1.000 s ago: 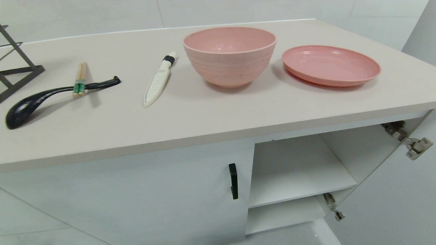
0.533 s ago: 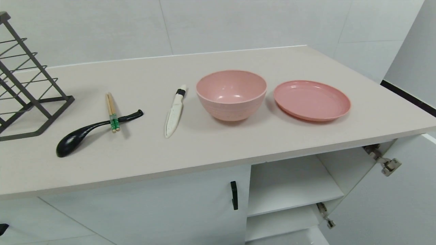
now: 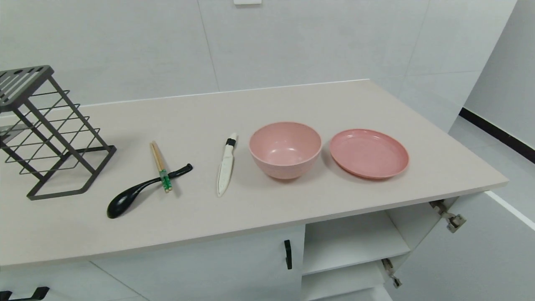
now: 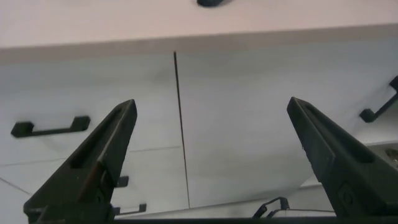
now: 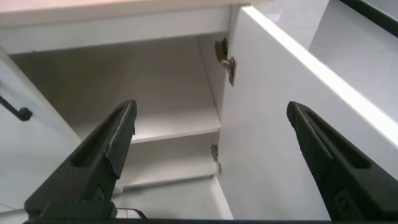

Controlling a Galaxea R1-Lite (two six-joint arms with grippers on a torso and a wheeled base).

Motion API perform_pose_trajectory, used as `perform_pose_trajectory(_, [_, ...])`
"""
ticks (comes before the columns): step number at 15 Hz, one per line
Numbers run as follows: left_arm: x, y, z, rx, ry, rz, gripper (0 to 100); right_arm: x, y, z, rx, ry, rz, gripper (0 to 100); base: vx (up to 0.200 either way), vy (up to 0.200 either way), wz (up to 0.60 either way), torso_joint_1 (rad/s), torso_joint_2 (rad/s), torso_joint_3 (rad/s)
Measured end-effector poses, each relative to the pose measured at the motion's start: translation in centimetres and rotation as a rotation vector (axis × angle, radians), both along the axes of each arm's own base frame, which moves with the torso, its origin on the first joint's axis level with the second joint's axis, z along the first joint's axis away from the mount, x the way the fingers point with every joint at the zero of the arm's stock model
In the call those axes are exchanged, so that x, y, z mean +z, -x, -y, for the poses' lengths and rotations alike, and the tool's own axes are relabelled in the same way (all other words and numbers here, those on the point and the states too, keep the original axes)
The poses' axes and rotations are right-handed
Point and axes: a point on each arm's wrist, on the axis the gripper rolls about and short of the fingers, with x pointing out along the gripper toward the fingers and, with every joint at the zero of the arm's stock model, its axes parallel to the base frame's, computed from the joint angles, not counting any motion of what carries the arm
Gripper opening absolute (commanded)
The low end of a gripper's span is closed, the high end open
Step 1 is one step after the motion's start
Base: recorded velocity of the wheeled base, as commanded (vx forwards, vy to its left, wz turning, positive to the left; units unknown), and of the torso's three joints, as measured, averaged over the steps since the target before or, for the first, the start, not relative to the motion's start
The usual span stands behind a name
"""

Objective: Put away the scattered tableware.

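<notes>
Tableware lines your counter (image 3: 292, 100) toward its front edge: chopsticks (image 3: 161, 166) across a black spoon (image 3: 142, 190), a knife (image 3: 226, 165), a pink bowl (image 3: 285, 150) and a plate (image 3: 368, 153) nearest the right edge. A wire rack (image 3: 46, 129) stands at the left end. Your left gripper (image 4: 211, 107) and right gripper (image 5: 211, 110) hang wide open and empty before the white cabinet (image 3: 347, 238), whose door is open.

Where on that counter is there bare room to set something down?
Bare: the counter behind the dishes up to the wall, its front edge strip, and the open cabinet shelf. Crowded: the middle row, chopsticks lying across the spoon, then knife, bowl and plate.
</notes>
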Motion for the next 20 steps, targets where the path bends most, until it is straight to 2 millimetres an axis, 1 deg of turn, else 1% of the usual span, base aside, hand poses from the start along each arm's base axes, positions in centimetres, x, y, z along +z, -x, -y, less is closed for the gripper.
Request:
perform_pose_trajectory(15, [0.03,0.01,0.00,0.000,0.000,0.000,100,0.00,0.00,0.00,0.000,0.001,0.000,100,0.000,0.000,0.00,0.298,-0.55,-0.265])
perform_pose_trajectory(19, [0.04,0.01,0.00,0.000,0.000,0.001,100,0.00,0.00,0.00,0.001,0.002,0.000,100,0.000,0.000,0.00,0.223,-0.43,-0.211])
perform_pose_trajectory(20, [0.04,0.01,0.00,0.000,0.000,0.002,100,0.00,0.00,0.00,0.001,0.003,0.000,100,0.000,0.000,0.00,0.080,-0.16,-0.066])
